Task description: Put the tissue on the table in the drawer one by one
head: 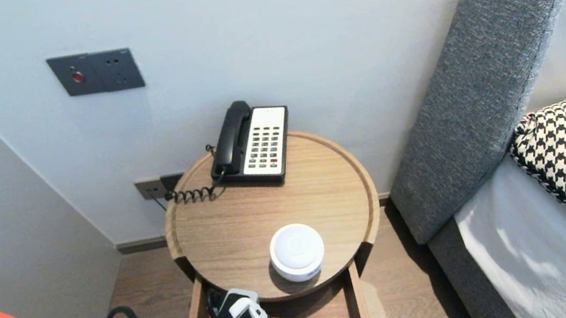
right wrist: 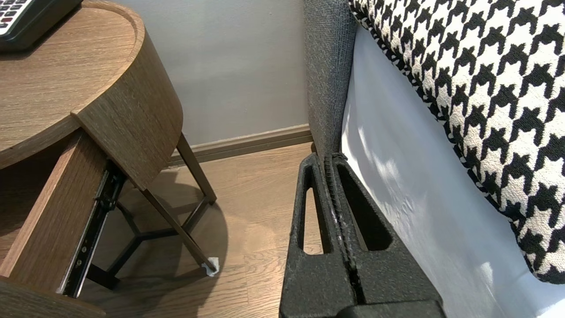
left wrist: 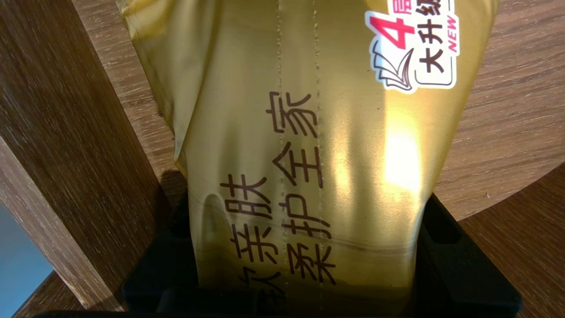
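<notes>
Gold pack (left wrist: 309,154) sits right in front of my left wrist camera, pinched at its near end by the left gripper (left wrist: 309,260). One black finger (left wrist: 167,265) presses in on each side, held apart by the pack's width. The pack's long axis runs straight out from the gripper, in line with the fingers. The seam and the printed characters follow that line, and a white sticker (left wrist: 415,44) sits at the far end. The foil is dented where it is squeezed.

A wooden board (left wrist: 66,154) stands just beside the pack on one flank; I take it for a side wall of the open drawer (head: 357,301). More wood lies beyond the pack, but I cannot tell whether the pack touches it.

From the head camera the left arm is low at the near edge, over the drawer and just under the front rim of the round table (head: 349,172). On the tabletop a white puck (head: 297,252) lies near that front rim, and a phone (head: 251,144) sits at the back by the wall.

The right gripper (right wrist: 330,176) is parked well apart, with its fingers pressed together on nothing. It is down beside the bed (right wrist: 397,198) and above the floor, so the left arm is much nearer the pack.
</notes>
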